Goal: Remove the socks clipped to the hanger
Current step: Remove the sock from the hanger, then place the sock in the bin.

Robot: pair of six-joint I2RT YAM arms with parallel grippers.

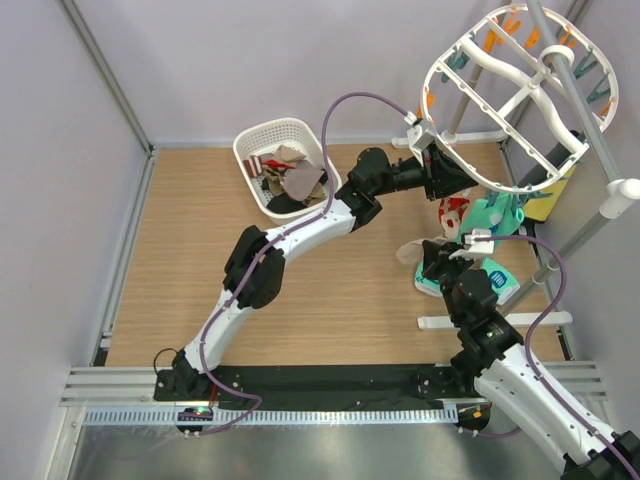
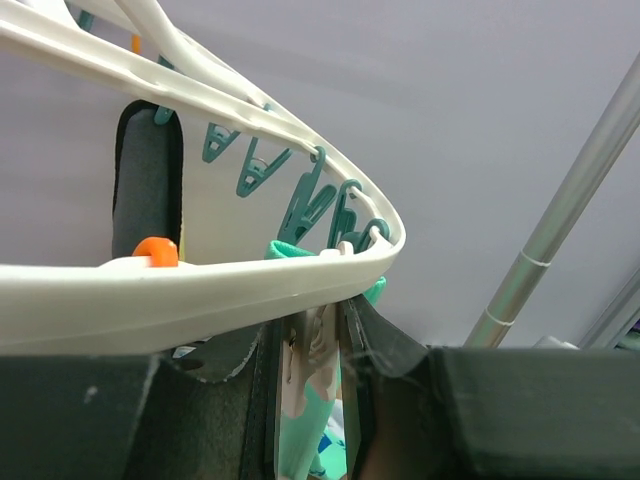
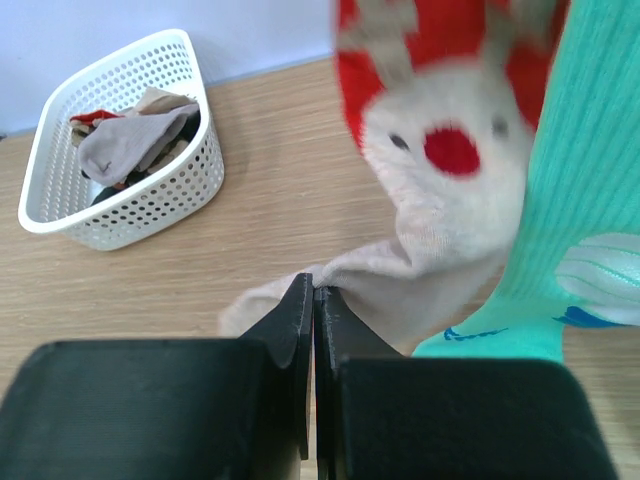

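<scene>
The white hanger (image 1: pixel 510 100) hangs at the top right with orange and teal pegs. My left gripper (image 1: pixel 447 178) is up under its rim (image 2: pixel 200 290), shut on a peg just below the rim. A black sock (image 2: pixel 147 180) hangs behind the rim. A red-and-cream reindeer sock (image 1: pixel 455 212) and a teal sock (image 1: pixel 495 215) hang down. My right gripper (image 1: pixel 437 262) is shut on the cream toe of the reindeer sock (image 3: pixel 450 150), low over the table; its jaws (image 3: pixel 314 290) pinch the fabric. The teal sock (image 3: pixel 570 200) hangs beside it.
A white perforated basket (image 1: pixel 255 140) with several socks stands at the back middle, also in the right wrist view (image 3: pixel 120 210). The drying stand's metal poles (image 1: pixel 585 110) and white foot bar (image 1: pixel 495 320) are at the right. A pole (image 2: pixel 560 220) is close to my left gripper.
</scene>
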